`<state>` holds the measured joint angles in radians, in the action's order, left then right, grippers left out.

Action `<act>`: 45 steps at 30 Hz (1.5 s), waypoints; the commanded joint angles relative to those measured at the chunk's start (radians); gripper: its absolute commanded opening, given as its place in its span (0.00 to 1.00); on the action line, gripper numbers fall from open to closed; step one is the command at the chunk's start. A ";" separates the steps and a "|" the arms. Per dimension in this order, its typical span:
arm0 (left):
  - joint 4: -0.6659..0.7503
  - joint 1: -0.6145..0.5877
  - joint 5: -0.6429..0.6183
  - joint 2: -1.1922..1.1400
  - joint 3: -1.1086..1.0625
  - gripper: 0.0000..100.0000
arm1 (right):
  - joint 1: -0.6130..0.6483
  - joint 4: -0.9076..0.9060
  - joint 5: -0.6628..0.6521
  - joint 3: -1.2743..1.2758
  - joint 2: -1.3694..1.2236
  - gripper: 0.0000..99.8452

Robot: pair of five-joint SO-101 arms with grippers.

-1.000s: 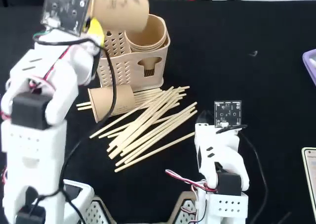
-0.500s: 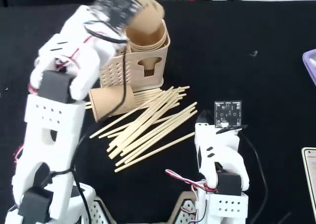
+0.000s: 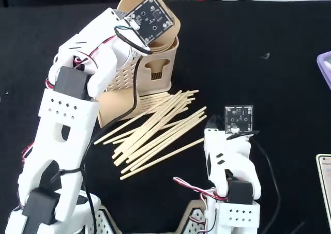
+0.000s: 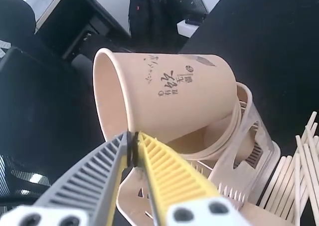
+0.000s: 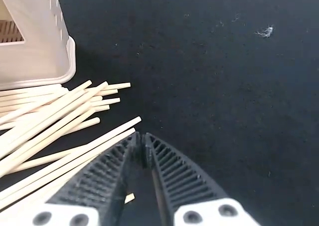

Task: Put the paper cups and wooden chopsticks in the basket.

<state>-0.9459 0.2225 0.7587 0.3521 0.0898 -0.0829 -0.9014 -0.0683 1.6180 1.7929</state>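
Here, wooden chopsticks (image 3: 155, 128) lie scattered on the black table (image 3: 279, 79) beside the basket (image 3: 155, 71).

The left arm (image 3: 67, 115) and right arm (image 3: 227, 159) are white shells with black motors (image 3: 72, 83), red, white and black cables (image 3: 189, 186) and black wrist boards (image 3: 151, 21); the left tool (image 4: 132, 145) has grey and yellow ribbed fingers (image 4: 169, 176), the right tool (image 5: 141, 142) black ones.

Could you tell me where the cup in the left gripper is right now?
The cup is tilted over the basket, left of centre near the back of the table in the high view, its rim pinched by the left gripper above the cups nested inside.
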 commanded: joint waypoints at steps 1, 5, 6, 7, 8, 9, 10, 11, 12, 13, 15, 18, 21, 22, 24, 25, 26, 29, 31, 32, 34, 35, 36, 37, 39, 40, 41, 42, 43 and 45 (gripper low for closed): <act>0.017 -0.027 0.012 -0.003 0.054 0.03 | -0.009 0.023 0.009 -0.004 0.016 0.01; 0.017 -0.071 0.012 -0.008 0.099 0.03 | -0.009 0.023 0.009 -0.004 0.016 0.01; 0.017 -0.074 0.012 -0.008 0.097 0.03 | -0.009 0.023 0.009 -0.004 0.016 0.01; 0.017 -0.074 0.012 -0.008 0.096 0.03 | -0.009 0.023 0.009 -0.004 0.016 0.01; 0.017 -0.073 0.012 -0.009 0.094 0.03 | -0.009 0.023 0.009 -0.004 0.016 0.01; 0.017 -0.071 0.012 -0.011 0.090 0.03 | -0.009 0.023 0.009 -0.004 0.016 0.01; 0.008 -0.070 0.012 -0.012 0.090 0.03 | -0.009 0.023 0.009 -0.004 0.016 0.01; -0.006 -0.061 0.012 -0.014 0.090 0.03 | -0.009 0.023 0.009 -0.004 0.016 0.01; -0.020 -0.047 0.012 -0.014 0.090 0.03 | -0.009 0.023 0.009 -0.004 0.016 0.01; -0.037 -0.038 0.012 -0.014 0.090 0.03 | -0.009 0.023 0.009 -0.004 0.016 0.01; -0.064 -0.024 0.012 -0.014 0.090 0.03 | -0.009 0.023 0.009 -0.004 0.016 0.01; -0.072 -0.027 0.012 -0.014 0.096 0.03 | -0.009 0.023 0.009 -0.004 0.016 0.01; -0.074 -0.031 0.012 -0.014 0.096 0.03 | -0.009 0.023 0.009 -0.004 0.016 0.01; -0.074 -0.031 0.012 -0.014 0.096 0.03 | -0.009 0.023 0.009 -0.004 0.016 0.01; -0.074 -0.030 0.011 -0.014 0.099 0.04 | -0.009 0.021 0.009 -0.004 0.016 0.01; -0.071 -0.030 0.008 -0.014 0.101 0.05 | -0.009 0.021 0.009 -0.004 0.016 0.01; -0.071 -0.028 0.006 -0.014 0.101 0.08 | -0.009 0.021 0.009 -0.004 0.016 0.01; -0.069 -0.028 0.003 -0.014 0.093 0.16 | -0.009 0.021 0.008 -0.004 0.016 0.01; -0.068 -0.030 0.002 -0.014 0.093 0.16 | -0.009 0.021 0.008 -0.004 0.016 0.01; -0.068 -0.030 0.002 -0.014 0.097 0.16 | -0.009 0.021 0.008 -0.004 0.016 0.01; -0.066 -0.028 0.002 -0.014 0.102 0.16 | -0.009 0.021 0.008 -0.004 0.016 0.01; -0.064 -0.027 0.002 -0.012 0.102 0.16 | -0.009 0.021 0.008 -0.004 0.016 0.01; -0.064 -0.024 0.002 -0.011 0.104 0.16 | -0.009 0.021 0.006 -0.004 0.016 0.01; -0.064 -0.024 0.002 -0.009 0.108 0.16 | -0.009 0.021 0.006 -0.004 0.016 0.01; -0.066 -0.027 -0.035 -0.008 0.134 0.16 | -0.009 0.021 0.006 -0.004 0.016 0.01; -0.069 -0.028 -0.068 -0.008 0.153 0.16 | -0.009 0.021 0.006 -0.004 0.016 0.01; -0.072 -0.028 -0.097 -0.008 0.174 0.17 | -0.009 0.021 0.006 -0.004 0.016 0.01; -0.074 -0.028 -0.124 -0.006 0.189 0.17 | -0.009 0.021 0.006 -0.004 0.016 0.01; -0.075 -0.024 -0.155 -0.002 0.196 0.17 | -0.009 0.021 0.006 -0.004 0.016 0.01; -0.103 -0.021 -0.221 0.000 0.206 0.17 | -0.009 0.021 0.006 -0.004 0.016 0.01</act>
<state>-1.0196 0.1872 0.6268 0.3322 0.2232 -0.0829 -0.9014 -0.0683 1.6180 1.7929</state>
